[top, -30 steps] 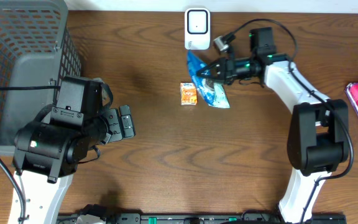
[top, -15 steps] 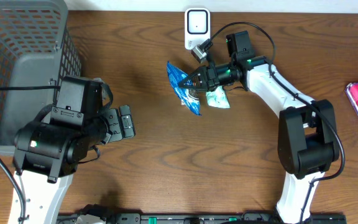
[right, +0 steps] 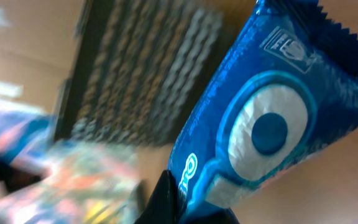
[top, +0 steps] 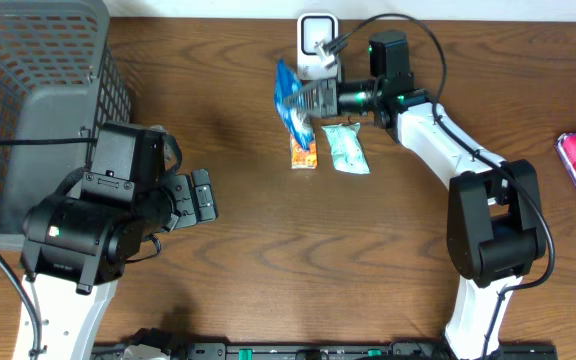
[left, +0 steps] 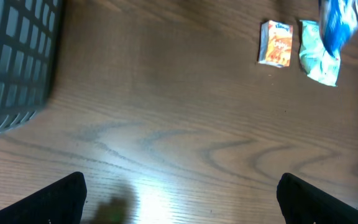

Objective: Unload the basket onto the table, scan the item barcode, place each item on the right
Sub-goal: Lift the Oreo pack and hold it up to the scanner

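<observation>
Right gripper (top: 315, 97) clamped on the blue packet (top: 289, 92), held just beside the white scanner (top: 315, 38). Left gripper (top: 202, 195) spread wide, free. Grey mesh basket (top: 28, 110) far left; I cannot make out any contents. Packet print: white oval, blue dot; lettering unreadable.

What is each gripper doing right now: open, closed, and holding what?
Left gripper: open, holding nothing.
Right gripper: closed on the blue packet.
</observation>
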Motion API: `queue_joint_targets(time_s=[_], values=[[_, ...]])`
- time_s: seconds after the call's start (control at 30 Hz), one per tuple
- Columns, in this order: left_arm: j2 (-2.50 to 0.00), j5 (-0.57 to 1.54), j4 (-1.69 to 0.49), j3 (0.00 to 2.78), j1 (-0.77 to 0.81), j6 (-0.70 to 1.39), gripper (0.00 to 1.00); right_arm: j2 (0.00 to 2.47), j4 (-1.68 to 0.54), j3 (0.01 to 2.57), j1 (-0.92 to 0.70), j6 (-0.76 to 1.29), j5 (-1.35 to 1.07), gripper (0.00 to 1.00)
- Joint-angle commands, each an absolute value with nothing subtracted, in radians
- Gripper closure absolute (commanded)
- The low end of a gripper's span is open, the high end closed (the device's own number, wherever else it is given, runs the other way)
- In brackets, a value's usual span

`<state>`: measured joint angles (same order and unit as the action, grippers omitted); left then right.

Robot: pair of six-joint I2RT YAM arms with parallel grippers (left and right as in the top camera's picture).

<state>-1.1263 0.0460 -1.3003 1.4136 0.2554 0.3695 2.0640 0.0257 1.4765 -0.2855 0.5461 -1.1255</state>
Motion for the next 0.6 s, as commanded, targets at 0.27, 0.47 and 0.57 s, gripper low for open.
queue_joint_targets(time_s=[0.27, 0.47, 0.57], values=[[-1.130, 0.033, -1.301, 1.417, 0.252, 0.375, 0.02, 2.051, 0.154, 1.493, -0.373, 0.471, -0.024, 0.99], [-1.130, 0.033, -1.301, 1.417, 0.252, 0.375, 0.02, 2.054, 0.296, 1.493, -0.416, 0.380, 0.220, 0.99], [-1.130, 0.033, -1.301, 1.417, 0.252, 0.376, 0.02, 2.066, 0.376, 1.493, -0.400, 0.381, 0.220, 0.99]])
